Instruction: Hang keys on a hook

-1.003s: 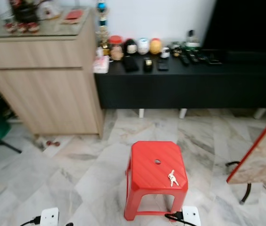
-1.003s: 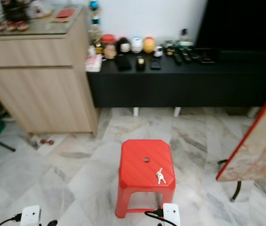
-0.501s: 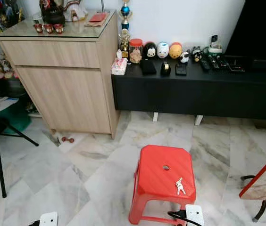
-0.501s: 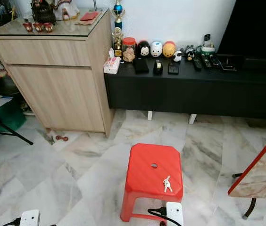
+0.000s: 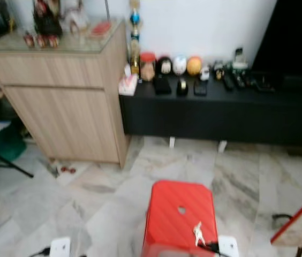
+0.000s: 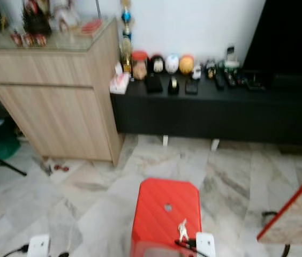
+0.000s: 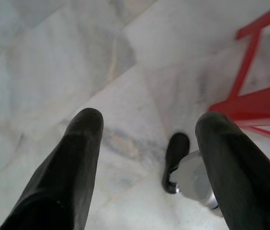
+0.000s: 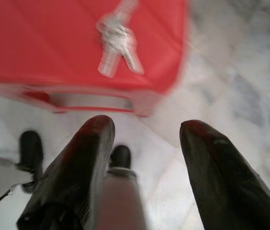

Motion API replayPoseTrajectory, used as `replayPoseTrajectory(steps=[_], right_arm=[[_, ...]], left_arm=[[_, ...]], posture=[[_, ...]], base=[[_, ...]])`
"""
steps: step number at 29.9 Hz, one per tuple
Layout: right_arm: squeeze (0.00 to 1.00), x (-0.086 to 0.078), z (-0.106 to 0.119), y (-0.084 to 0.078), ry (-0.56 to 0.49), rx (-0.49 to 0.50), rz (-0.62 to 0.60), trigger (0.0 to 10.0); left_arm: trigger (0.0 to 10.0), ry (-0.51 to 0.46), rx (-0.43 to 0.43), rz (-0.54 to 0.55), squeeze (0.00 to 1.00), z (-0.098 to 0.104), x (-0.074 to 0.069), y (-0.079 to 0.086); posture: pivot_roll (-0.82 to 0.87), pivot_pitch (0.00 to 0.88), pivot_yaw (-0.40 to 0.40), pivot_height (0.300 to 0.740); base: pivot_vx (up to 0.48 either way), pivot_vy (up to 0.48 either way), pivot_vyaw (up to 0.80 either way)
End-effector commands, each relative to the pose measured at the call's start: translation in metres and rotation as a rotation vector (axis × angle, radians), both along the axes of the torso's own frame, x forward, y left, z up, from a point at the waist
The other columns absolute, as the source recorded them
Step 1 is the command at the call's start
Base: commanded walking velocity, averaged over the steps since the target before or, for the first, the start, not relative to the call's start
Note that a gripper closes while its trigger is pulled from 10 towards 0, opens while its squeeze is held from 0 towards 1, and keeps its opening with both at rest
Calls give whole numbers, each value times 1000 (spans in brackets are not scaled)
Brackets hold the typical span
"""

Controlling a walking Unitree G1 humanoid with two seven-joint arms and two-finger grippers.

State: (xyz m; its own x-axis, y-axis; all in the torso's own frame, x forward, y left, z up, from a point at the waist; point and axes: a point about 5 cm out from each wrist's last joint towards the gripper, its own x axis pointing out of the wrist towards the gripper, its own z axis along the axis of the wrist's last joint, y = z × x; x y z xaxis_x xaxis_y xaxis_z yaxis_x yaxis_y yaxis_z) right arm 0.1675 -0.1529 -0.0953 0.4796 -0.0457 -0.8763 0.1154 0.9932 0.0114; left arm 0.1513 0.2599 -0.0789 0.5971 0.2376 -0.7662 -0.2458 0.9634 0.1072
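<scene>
right claw (image 8: 147,143) open, keys (image 8: 118,38) ahead

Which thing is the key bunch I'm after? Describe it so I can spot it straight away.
Find the red plastic stool on the marble floor, in front of the long black cabinet. The keys lie on its seat near the front right corner: a small pale metallic bunch, the only loose thing on the stool.

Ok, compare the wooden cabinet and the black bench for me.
The cabinet is pale wood and tall; the bench is black and low. The cabinet is narrow and reaches the floor, while the bench runs long and stands on short white legs. The cabinet's glass top holds small figurines; the bench holds a jar, round toys and remotes. Both stand side by side against the white wall.
</scene>
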Motion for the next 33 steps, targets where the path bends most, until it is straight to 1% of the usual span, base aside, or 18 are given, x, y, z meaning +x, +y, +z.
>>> replayPoseTrajectory(steps=[1, 5, 6, 7, 8, 9, 10, 12, 13, 14, 15, 17, 20, 23, 27, 28, 30, 33], right_arm=[[0, 1, 1, -2, -8, 4, -6, 10000], [0, 3, 3, -15, -41, -9, -12, 10000], [0, 8, 6, -25, -86, -18, -35, 10000], [0, 11, 8, -30, -108, -20, -47, 10000], [0, 11, 8, -30, -108, -20, -47, 10000], [0, 22, 17, -47, -202, -31, -82, 10000], [0, 25, 21, -53, -236, -33, -96, 10000], [0, 34, 27, -56, -284, -46, -101, 10000], [0, 41, 32, -57, -330, -50, -110, 10000], [0, 41, 32, -57, -330, -50, -110, 10000], [0, 51, 40, -59, -398, -55, -114, 10000], [0, 64, 53, -60, -506, -65, -108, 10000], [0, 75, 70, -57, -674, -83, -64, 10000], [0, 76, 78, -48, -770, -101, 2, 10000], [0, 76, 82, -43, -807, -105, 38, 10000], [0, 78, 86, -31, -840, -92, 130, 10000], [0, 78, 87, -22, -855, -77, 201, 10000], [0, 76, 87, -21, -855, -77, 205, 10000]], left_arm=[[10000, 10, -2, -11, 0, -1, 0, -3], [10000, 11, 5, -15, 0, -1, 0, -3], [10000, 11, 4, -15, 0, -1, 0, -3], [10000, 10, 4, -15, 0, -1, 0, -3], [10000, 10, 4, -15, 0, -1, 0, -3], [10000, 9, 4, -13, 0, -1, 0, -2], [10000, 9, 4, -13, 0, -1, 0, -2], [10000, 9, 4, -12, 0, -1, -1, -2], [10000, 9, 5, -13, 0, -1, -1, -2], [10000, 9, 5, -13, 0, -1, -1, -2], [10000, 9, 6, -13, 0, -1, -1, -2], [10000, 6, 5, -14, 0, -1, -1, -1], [10000, 4, 5, -17, 0, -1, -1, -1], [10000, 3, 4, -20, 0, -1, -1, -2], [10000, 2, 4, -19, 0, -1, -2, -2], [10000, 2, 4, -20, 0, -1, -2, -2], [10000, 2, 4, -21, 0, -1, -2, -2], [10000, 2, 3, -18, 0, -1, -2, -3]], posture=[[177, 0, -17, 740], [176, 0, -18, 740], [177, 0, -19, 740], [177, 0, -19, 740], [177, 0, -19, 740], [176, 0, -19, 740], [173, 0, -19, 740], [172, 0, -17, 740], [169, 0, -17, 740], [169, 0, -17, 740], [167, 0, -17, 740], [163, 0, -17, 740], [156, 0, -14, 740], [154, 0, -16, 740], [153, 0, -17, 740], [143, 0, -21, 740], [144, 0, -25, 740], [145, 0, -27, 740]], base=[[0, 0, 0], [0, 0, 0], [0, 0, 0], [0, 0, 0], [0, 0, 0], [0, 0, 0], [0, 0, 0], [0, 0, 0], [0, 0, 0], [0, 0, 0], [0, 0, 0], [0, 0, 0], [0, 0, 0], [0, 0, 0], [0, 0, 0], [0, 0, 0], [0, 0, 0], [0, 0, 0]])
